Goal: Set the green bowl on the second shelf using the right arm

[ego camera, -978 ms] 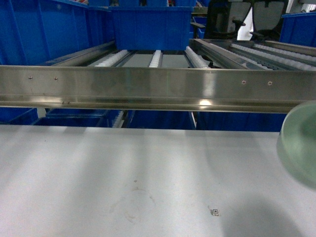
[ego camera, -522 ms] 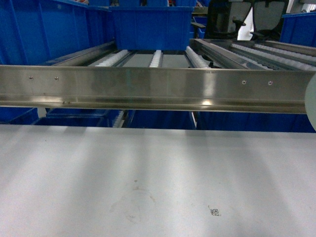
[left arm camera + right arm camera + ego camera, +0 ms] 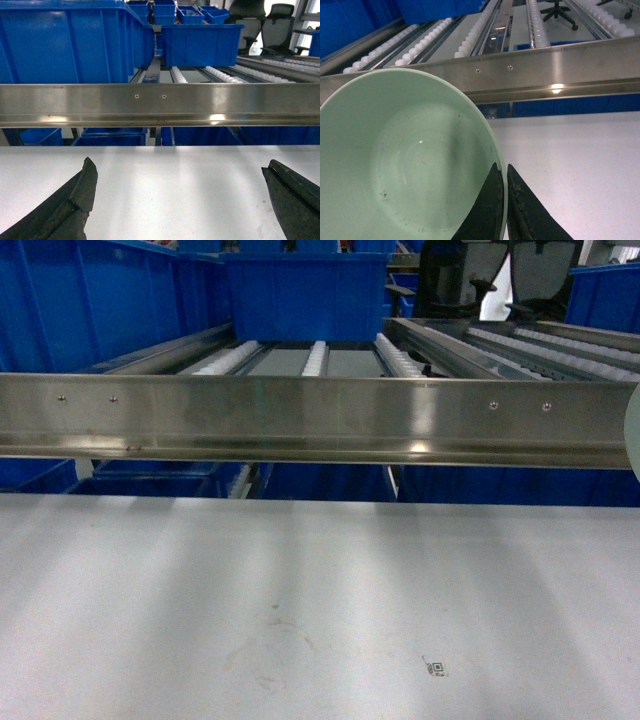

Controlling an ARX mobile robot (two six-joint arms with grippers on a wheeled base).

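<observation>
Head view shows a big white table (image 3: 300, 610) in front, with a long shiny steel rail (image 3: 300, 420) across the middle. That rail is the front edge of the second shelf (image 3: 310, 360), which has rows of white rollers (image 3: 315, 358) running back to a big blue crate (image 3: 305, 295). More blue crates (image 3: 65, 42) stand on the left side of the shelf.

At the far right edge of the head view, only a thin pale slice of the green bowl (image 3: 633, 435) shows, level with the rail. The right wrist view shows the green bowl (image 3: 405, 160) up close, held in the air above the table and just in front of the rail. The right gripper (image 3: 505, 210) pinches the bowl's rim, one black finger (image 3: 487, 210) inside the bowl and one outside.

The left gripper (image 3: 180, 200) hangs low over the table, its two black fingers (image 3: 65, 207) spread wide with nothing between them.
</observation>
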